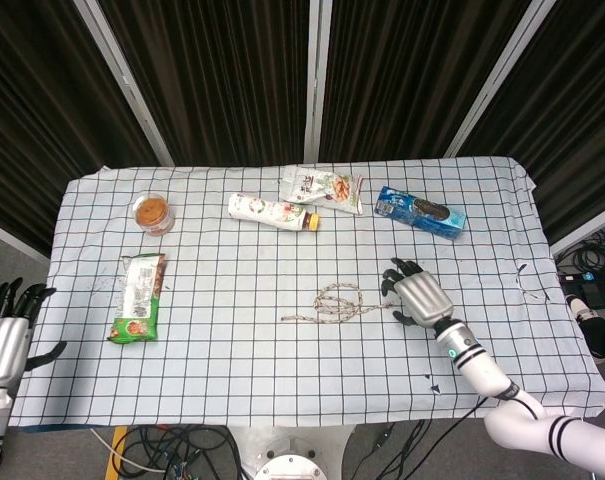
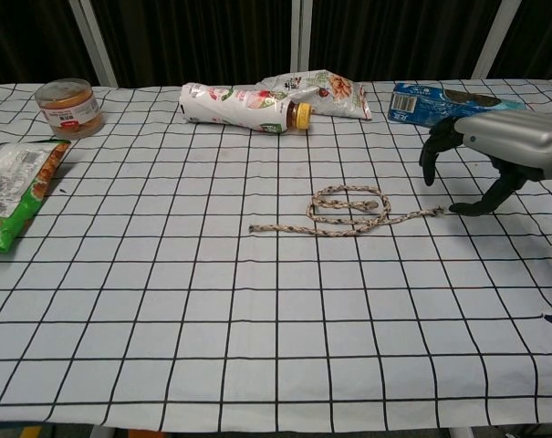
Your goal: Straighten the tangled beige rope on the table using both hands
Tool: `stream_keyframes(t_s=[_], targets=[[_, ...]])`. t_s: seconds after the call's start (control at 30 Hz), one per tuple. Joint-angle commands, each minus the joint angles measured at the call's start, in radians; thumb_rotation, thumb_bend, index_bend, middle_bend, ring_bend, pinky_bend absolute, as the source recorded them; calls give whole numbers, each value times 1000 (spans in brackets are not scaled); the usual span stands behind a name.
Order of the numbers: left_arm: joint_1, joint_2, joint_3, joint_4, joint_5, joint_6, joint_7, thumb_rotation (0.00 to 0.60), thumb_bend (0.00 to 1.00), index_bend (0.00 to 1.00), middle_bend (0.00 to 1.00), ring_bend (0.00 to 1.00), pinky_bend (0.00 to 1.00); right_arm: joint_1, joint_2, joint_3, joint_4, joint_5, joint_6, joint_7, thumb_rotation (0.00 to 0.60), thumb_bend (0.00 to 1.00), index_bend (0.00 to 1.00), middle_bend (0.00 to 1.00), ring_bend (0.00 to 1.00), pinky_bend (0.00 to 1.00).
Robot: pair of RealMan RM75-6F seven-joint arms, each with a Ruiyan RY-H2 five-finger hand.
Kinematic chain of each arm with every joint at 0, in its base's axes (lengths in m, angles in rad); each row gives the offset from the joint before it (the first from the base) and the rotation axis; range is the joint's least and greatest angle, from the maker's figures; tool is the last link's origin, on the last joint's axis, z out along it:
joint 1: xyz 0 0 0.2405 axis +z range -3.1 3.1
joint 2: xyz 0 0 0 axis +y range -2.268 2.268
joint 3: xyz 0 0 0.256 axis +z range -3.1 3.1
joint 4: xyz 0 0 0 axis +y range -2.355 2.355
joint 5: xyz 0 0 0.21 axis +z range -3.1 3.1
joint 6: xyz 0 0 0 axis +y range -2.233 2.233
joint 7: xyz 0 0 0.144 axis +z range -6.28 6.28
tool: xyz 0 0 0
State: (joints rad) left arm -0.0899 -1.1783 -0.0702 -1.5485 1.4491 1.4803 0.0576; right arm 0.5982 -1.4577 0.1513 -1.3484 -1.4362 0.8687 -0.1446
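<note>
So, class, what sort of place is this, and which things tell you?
Probably a robot test setup, not a home: a table under a checked cloth, black curtains behind it, cables on the floor, and a robot's right hand near a rope.

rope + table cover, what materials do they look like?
Rope: apparently braided fibre, beige with dark flecks, matte; a frayed tip suggests cotton or similar, not certain. Table cover: seemingly thin white cloth with a black grid print, matte; it drapes and wrinkles at the edges.
</note>
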Motion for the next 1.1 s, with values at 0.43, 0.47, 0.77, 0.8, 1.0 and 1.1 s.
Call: stream_keyframes(t_s=[0.43,0.47,0.77,0.8,1.0,1.1], targets=[[-1,-8,3,21,-6,-8,-24,600,127,202,160,0,0,54,-117,-19,128,37,-17,12,600,271,510,265,64,162],[-1,-8,3,22,-6,-8,-26,600,127,201,160,0,0,56,-120,-21,132,38,-18,14,600,272,514,266,64,162],[0,-12,5,32,-7,-10,-37,600,126,202,159,0,0,62,-133,-36,148,46,-14,19,600,310,529,266,64,156],[0,-12,5,32,-6,-9,-37,600,126,202,160,0,0,63,-134,-36,149,48,-13,20,600,316,531,267,64,156],[-1,-14,5,37,-7,-11,-39,600,126,202,159,0,0,68,-136,-41,149,57,-13,12,600,344,541,269,64,146],[-2,-16,5,41,-8,-12,-40,600,126,201,159,0,0,68,-140,-47,150,57,-7,5,600,347,542,269,64,123]])
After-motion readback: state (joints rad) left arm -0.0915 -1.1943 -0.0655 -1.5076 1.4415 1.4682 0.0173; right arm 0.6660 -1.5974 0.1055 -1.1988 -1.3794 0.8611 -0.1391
